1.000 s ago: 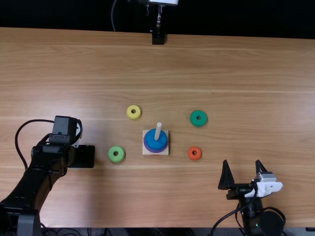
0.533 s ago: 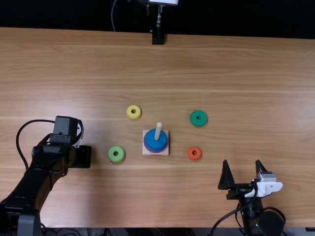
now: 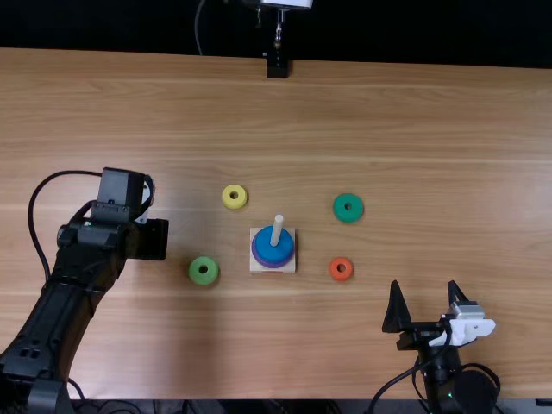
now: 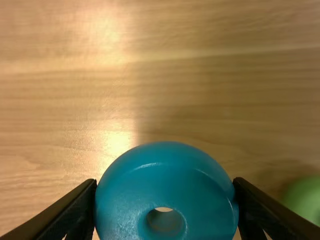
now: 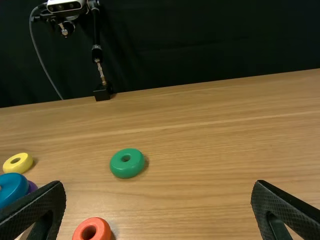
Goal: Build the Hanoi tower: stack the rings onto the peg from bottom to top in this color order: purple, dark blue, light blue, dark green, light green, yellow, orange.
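Left gripper (image 4: 165,184) is clutching the light blue ring (image 4: 167,177), mid-left in the top view, and the peg (image 3: 277,231) is standing off to frame-right, near centre, beyond the light green ring (image 3: 196,272)!

in the left wrist view, glare whitens the table (image 4: 55,115) beside a seemingly soft shadow.

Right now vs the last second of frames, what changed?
Left arm moved toward the table's far edge. Its fingers hold the light blue ring; they closed on it within that second. Unchanged: right gripper, dark blue ring over purple on the peg, loose yellow, dark green, light green and orange rings.
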